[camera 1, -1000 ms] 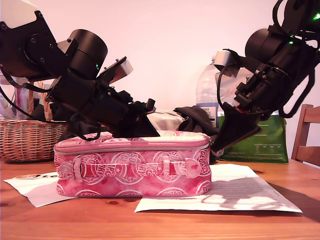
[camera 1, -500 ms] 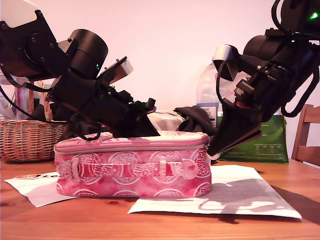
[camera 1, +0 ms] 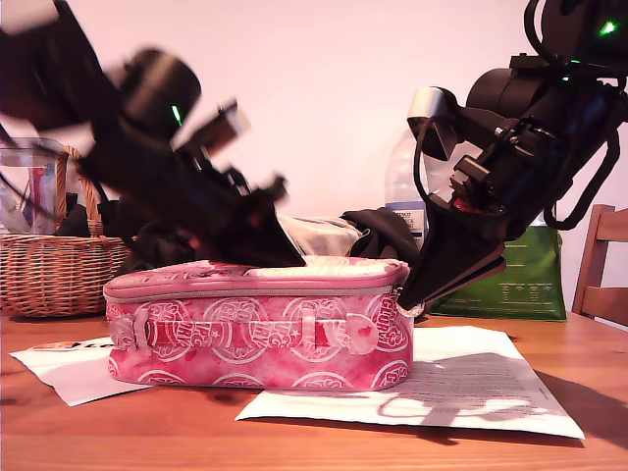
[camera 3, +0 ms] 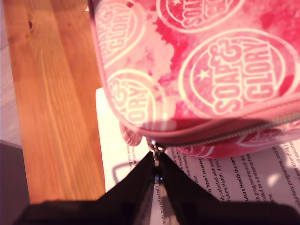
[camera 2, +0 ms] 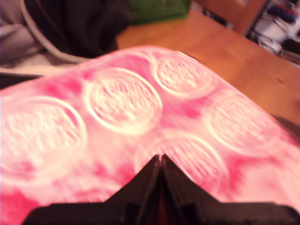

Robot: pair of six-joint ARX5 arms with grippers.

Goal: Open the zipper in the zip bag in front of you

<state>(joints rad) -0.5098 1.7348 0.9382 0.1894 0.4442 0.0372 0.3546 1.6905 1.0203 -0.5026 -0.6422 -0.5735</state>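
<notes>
The pink zip bag (camera 1: 255,334) lies on a paper sheet on the wooden table, white logo circles on its side and lid (camera 2: 122,101). Its zipper (camera 1: 255,291) runs just under the lid and around the end (camera 3: 243,131). My first gripper (camera 1: 292,257) comes from the exterior view's left, motion-blurred, shut with its tips (camera 2: 160,159) together on the lid. My second gripper (camera 1: 412,300) reaches down from the exterior view's right to the bag's end corner, its tips (camera 3: 154,161) shut on the small metal zipper pull (camera 3: 156,149).
A wicker basket (camera 1: 49,270) stands at the exterior view's left. Behind the bag are black cloth (camera 1: 383,231), a plastic bottle (camera 1: 404,182) and a green pouch (camera 1: 525,280). Printed paper sheets (camera 1: 442,378) lie under the bag. A wooden chair (camera 1: 601,260) is at the right edge.
The first arm has swung and now shows blurred, its gripper still over the lid. The second gripper has moved in at the bag's end corner. The paper sheet has slid toward the exterior view's left.
</notes>
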